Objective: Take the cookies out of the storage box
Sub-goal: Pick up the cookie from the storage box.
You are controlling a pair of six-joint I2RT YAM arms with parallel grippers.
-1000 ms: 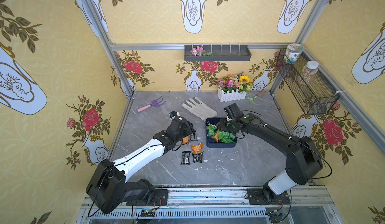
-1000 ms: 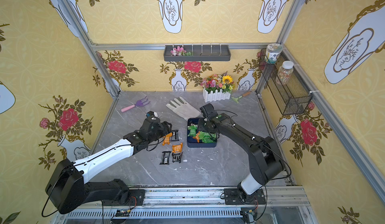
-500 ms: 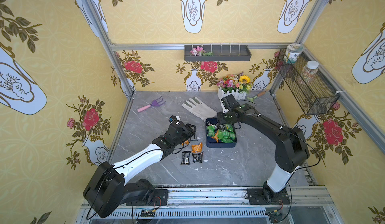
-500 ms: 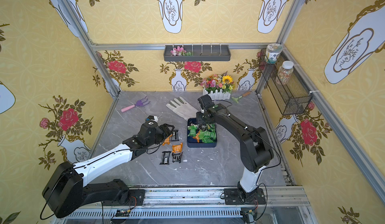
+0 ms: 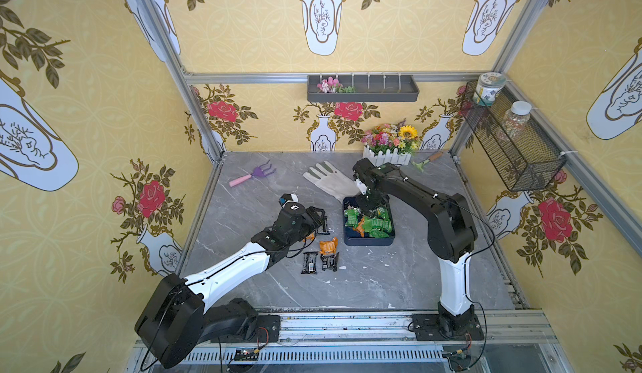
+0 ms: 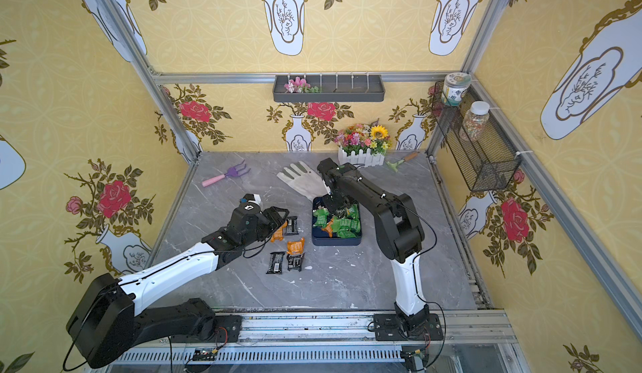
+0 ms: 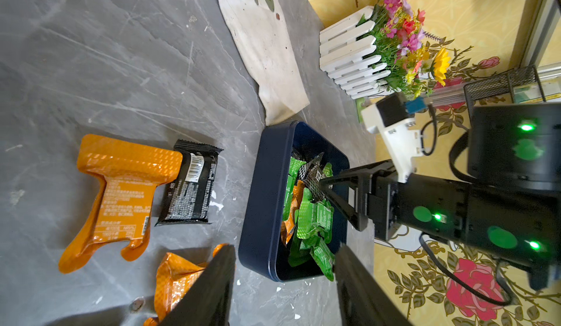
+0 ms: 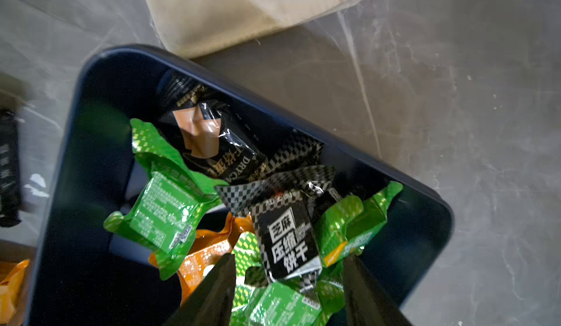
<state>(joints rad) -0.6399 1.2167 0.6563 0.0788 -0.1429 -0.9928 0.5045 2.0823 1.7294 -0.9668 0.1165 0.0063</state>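
Your storage box (image 5: pixel 368 242) sits on the grey table (image 5: pixel 399 277), so read everything else off it. Most of the cookies (image 5: pixel 373 222) lie heaped inside it, mainly green foil with some orange and black. Your right pincer (image 8: pixel 290 256) hangs over the half of the box nearest the back wall and points down into the heap. Its jaws are parted, and a black packet (image 8: pixel 288 242) with white print sits in the gap between them. In the wrist view the fingers (image 8: pixel 218 288) stand clear of that packet's sides, but you can't quite tell whether the tips touch the foil underneath. Your left pincer (image 7: pixel 283 248) is outside the box, on the side away from the right arm's base. It is low over the table with its jaws apart and nothing between them. Five cookies already lie out on the table on that same side of the box, three black and two orange. One black packet (image 5: pixel 310 263) and its black neighbour (image 5: pixel 330 261) lie farthest from the box. An orange packet (image 5: pixel 328 246) lies between those two and the box wall. A crumpled orange packet (image 7: pixel 179 279) rests just beside one left finger. A pale glove (image 5: pixel 330 180) lies with its cuff just beside the box's back corner, and the white flower planter (image 5: pixel 387 157) stands beyond the box by the back wall.
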